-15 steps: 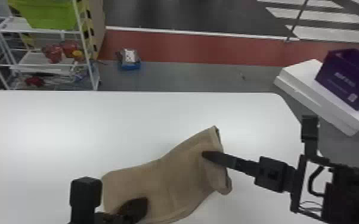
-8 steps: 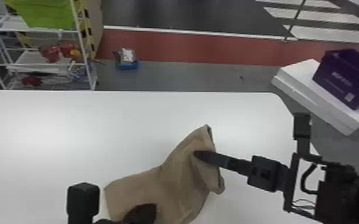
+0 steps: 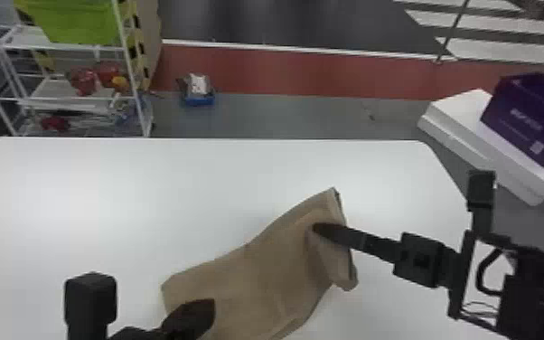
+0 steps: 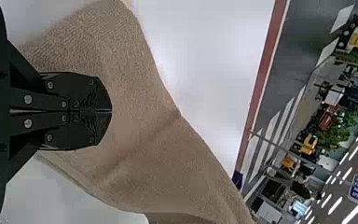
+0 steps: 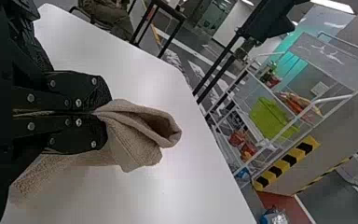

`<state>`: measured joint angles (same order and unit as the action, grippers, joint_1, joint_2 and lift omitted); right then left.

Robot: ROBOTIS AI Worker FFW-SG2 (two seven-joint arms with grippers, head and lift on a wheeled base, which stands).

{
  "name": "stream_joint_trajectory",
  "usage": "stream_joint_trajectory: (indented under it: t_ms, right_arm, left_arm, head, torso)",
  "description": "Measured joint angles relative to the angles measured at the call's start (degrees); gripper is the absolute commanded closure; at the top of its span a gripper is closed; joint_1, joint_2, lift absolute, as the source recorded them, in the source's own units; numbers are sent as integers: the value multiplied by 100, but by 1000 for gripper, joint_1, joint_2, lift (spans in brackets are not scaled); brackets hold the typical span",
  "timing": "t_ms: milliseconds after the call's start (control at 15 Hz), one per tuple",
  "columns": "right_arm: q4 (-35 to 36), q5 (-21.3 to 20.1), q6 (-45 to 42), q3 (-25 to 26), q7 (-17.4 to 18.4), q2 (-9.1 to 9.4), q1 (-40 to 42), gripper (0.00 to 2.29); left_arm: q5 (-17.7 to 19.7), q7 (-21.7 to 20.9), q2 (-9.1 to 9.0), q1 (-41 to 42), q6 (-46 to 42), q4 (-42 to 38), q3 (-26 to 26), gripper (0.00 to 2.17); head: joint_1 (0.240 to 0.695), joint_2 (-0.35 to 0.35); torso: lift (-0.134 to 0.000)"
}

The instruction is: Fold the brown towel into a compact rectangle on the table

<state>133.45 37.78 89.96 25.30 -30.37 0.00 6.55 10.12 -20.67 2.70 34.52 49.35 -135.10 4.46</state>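
Note:
The brown towel (image 3: 262, 271) runs slantwise over the front of the white table, its right end raised and creased. At that end my right gripper (image 3: 318, 228) holds it; in the right wrist view the right gripper (image 5: 103, 113) is shut on gathered cloth, and the towel (image 5: 137, 135) hangs in folds past the fingertips. My left gripper (image 3: 210, 305) is over the towel's left part. Seen from the left wrist, the left gripper (image 4: 111, 111) has its fingers together against the broad face of the towel (image 4: 140, 158), with no pinched cloth visible between them.
The white table (image 3: 171, 190) extends behind and left of the towel. Beyond its right edge stands a purple box (image 3: 528, 122) on white slabs (image 3: 456, 117). A white shelf rack (image 3: 63, 101) and a small blue tray (image 3: 199, 99) stand past the far edge.
My right gripper has shifted a little left and then back right with the towel's raised end. The left gripper has gone slightly right, then back left. The towel's left end has moved nearer the front.

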Motion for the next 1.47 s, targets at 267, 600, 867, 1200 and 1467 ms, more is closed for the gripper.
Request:
stream_joint_trajectory:
  t_ms: [267,600,867,1200,1467]
  right_arm:
    - [-252,-134,0,187,-231,0,-412,1210]
    - [-1084,-482,0,-192,-471,-377,-1108,1210]
    - [-1089,-594,0,-720,-430,-304,-992,1210]
    - [-1031,-976,0,-1413,-267,-68,-1035,1204]
    - [-1043,-1377,0,-1931,-96,-1,-1112,1190]
  left_arm:
    - [-68,-136,2,19,119,122,-364,1642]
    - [-54,-256,2,80,227,108,-548,1642]
    - [-46,-263,-17,81,229,111,-528,1642]
    - [-28,-288,-15,127,213,82,-533,1642]
    - [2,-334,-15,227,194,-124,-542,1646]
  head:
    - [695,-87]
    - [695,-64]
    - [695,-12]
    - [695,59]
    - [695,93]
  torso:
    - [-123]
    - [-123]
    - [-123]
    - [-123]
    - [-123]
